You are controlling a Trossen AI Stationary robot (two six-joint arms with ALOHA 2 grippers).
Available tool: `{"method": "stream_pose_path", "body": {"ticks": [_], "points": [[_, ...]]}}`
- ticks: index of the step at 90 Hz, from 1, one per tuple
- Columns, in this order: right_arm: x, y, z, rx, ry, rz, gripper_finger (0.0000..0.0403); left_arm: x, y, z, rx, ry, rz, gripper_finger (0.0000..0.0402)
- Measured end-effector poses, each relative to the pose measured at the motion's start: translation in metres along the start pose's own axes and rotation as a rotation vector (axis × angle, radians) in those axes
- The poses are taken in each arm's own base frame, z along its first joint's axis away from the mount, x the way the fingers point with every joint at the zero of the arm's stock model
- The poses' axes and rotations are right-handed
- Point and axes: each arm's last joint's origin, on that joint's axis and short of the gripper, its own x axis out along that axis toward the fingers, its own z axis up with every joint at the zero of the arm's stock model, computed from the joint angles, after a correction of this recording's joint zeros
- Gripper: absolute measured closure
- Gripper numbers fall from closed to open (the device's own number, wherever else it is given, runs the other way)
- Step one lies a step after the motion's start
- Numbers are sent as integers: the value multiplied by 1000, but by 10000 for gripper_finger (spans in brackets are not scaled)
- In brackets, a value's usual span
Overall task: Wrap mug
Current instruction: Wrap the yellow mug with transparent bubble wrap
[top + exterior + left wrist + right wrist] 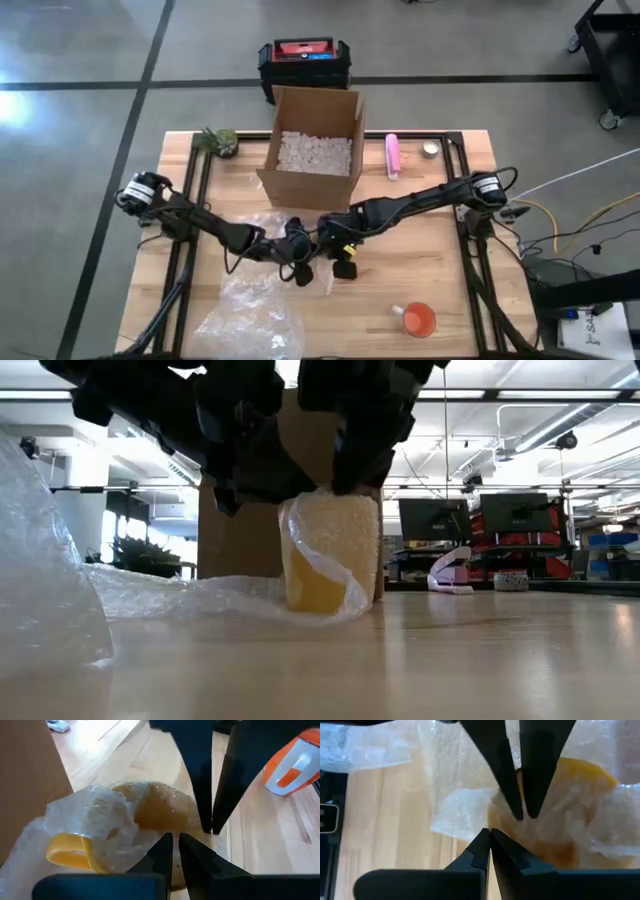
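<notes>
Mug stood upright, half wrapped in bubble wrap; both grippers pinched its wrap, fingers nearly closed. Behind, a cardboard box held packing peanuts.

The yellow mug stands upright on the table, half swathed in clear bubble wrap.

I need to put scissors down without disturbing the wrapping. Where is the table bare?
Bare wood lies between the right gripper and the orange mug, and right of the cardboard box past the pink stapler. It is crowded mid-table, where both grippers meet at the mug, and front-left under bubble wrap.
</notes>
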Motion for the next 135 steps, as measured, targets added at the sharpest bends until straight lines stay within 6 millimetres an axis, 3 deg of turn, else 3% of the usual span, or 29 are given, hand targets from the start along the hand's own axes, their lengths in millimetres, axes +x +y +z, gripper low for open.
{"method": "stream_pose_path", "body": {"ticks": [49, 89, 103, 123, 135], "points": [[9, -14, -3, 3, 23, -44, 401, 0, 0, 1, -3, -4, -7, 381], [41, -24, -6, -28, 52, -89, 401, 0, -1, 0, -3, -4, -8, 381], [24, -21, -1, -34, 27, -100, 401, 0, 0, 1, -4, -5, -8, 381], [-29, -8, 4, -55, -55, -92, 400, 0, -1, 1, -3, -4, -9, 381], [-41, -4, -1, -62, -70, -90, 400, -4, 0, 3, -4, -4, -16, 381]]}}
